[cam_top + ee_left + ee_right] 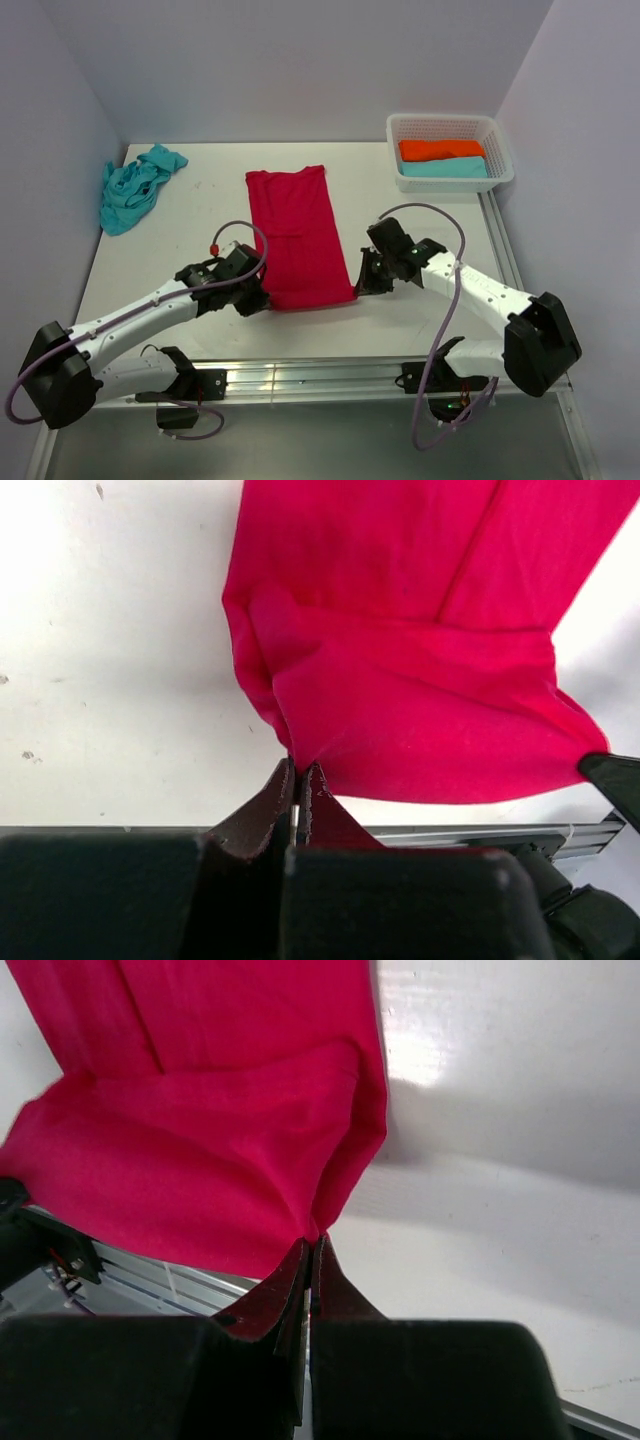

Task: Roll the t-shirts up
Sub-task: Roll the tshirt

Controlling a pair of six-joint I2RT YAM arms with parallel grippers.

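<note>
Red t-shirt (pixel 297 235) lies as a long strip in the middle of the counter (pixel 200 215), long axis near to far. Left hand (pixel 262 296) is clamped on its near-left corner, right hand (pixel 358 287) on the near-right, so I'd guess the roll heads straight toward the far end. Turquoise t-shirt (pixel 135 188) is bunched up far left.

Both wrist views crop the red t-shirt (pixel 400 680) at the top; its pinched corners are hidden between the jaws.
</note>
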